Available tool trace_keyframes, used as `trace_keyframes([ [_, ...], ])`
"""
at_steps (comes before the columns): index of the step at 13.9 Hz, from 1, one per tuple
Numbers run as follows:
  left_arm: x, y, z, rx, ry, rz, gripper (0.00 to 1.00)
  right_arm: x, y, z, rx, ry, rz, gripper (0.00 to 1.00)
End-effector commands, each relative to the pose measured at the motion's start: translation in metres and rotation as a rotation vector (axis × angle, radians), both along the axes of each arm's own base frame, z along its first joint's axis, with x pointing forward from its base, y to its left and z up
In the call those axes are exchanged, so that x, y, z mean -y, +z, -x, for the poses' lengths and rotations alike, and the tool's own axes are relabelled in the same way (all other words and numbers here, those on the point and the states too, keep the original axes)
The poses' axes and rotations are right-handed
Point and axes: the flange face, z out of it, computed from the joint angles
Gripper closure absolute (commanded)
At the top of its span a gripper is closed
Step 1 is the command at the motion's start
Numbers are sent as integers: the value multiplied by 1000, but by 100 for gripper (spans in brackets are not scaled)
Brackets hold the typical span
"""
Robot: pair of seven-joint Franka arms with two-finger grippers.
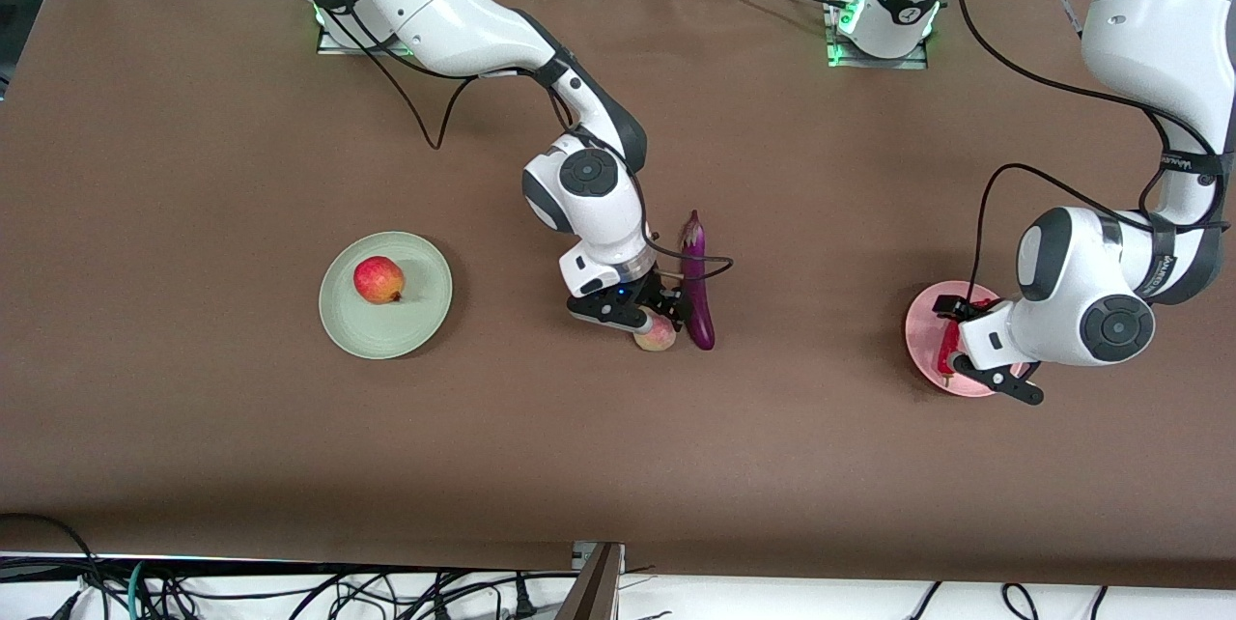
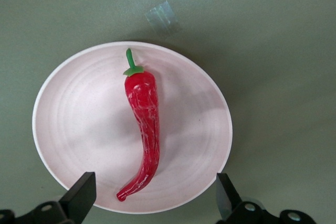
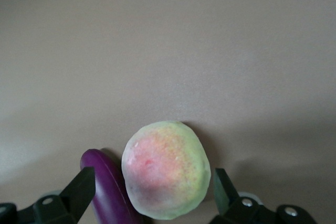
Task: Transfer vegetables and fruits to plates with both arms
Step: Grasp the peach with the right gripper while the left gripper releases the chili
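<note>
Peach [image 3: 166,169] sits right between the open fingers of the right gripper [image 1: 645,314], which hovers above the table with nothing clamped yet, one finger [image 3: 79,190] on the eggplant's side, the other on the bare side. Eggplant [image 1: 697,282] lies just beside the peach, its long axis running away from the front camera, so closing looks tight: that finger seems to have little room between the two. Apple [image 1: 379,279] rests on the green plate [image 1: 417,323], toward the right arm's end. Over the pink plate [image 2: 79,124], the left gripper [image 2: 152,195] hangs wide open and empty, the chili [image 2: 143,129] lying on the plate beneath it.
</note>
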Motion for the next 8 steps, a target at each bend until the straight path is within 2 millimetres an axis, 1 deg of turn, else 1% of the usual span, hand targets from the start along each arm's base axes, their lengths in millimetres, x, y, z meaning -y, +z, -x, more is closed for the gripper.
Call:
trace_keyframes([
  [1, 2, 4, 0, -10, -16, 3, 0, -8, -13, 0, 49, 23, 13, 1],
  [2, 7, 5, 0, -12, -23, 8, 0, -6, -16, -1, 49, 22, 17, 1],
  [3, 11, 6, 1, -23, -27, 14, 0, -6, -16, -1, 49, 23, 17, 8],
  [4, 13, 7, 1, -29, -26, 17, 0, -6, -15, -1, 52, 26, 19, 23],
  [6, 27, 14, 2, -29, -44, 30, 0, 0, -11, -6, 57, 41, 31, 63],
  [7, 30, 19, 3, -34, -42, 28, 0, 4, -4, -11, 60, 50, 42, 78],
  [8, 46, 24, 4, -37, -60, 41, 0, 12, 8, -18, 47, 53, 63, 82],
])
